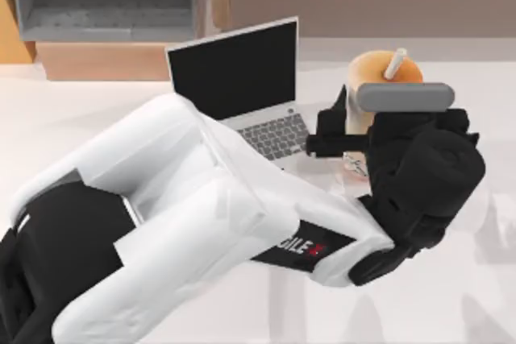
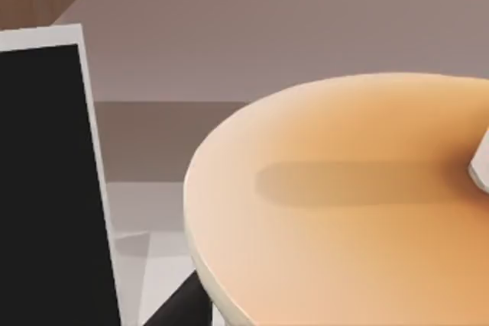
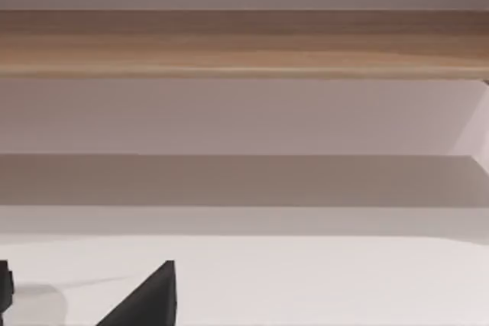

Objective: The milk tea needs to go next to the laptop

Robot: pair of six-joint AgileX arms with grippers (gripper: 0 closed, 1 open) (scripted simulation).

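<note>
While the left arm stretches low across the white counter (image 1: 72, 110) from the left, past the silver laptop (image 1: 242, 78) with its matte black screen, its left claw (image 1: 343, 138) seems pinched on the tapered, orange-lidded milk tea (image 1: 379, 78) just right of the keyboard.

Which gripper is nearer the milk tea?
Left. The left gripper is right at the milk tea, beside the laptop. The right gripper hangs over bare table, its distance unclear.

white table (image 1: 72, 110) w/ laptop (image 1: 242, 78)
</note>
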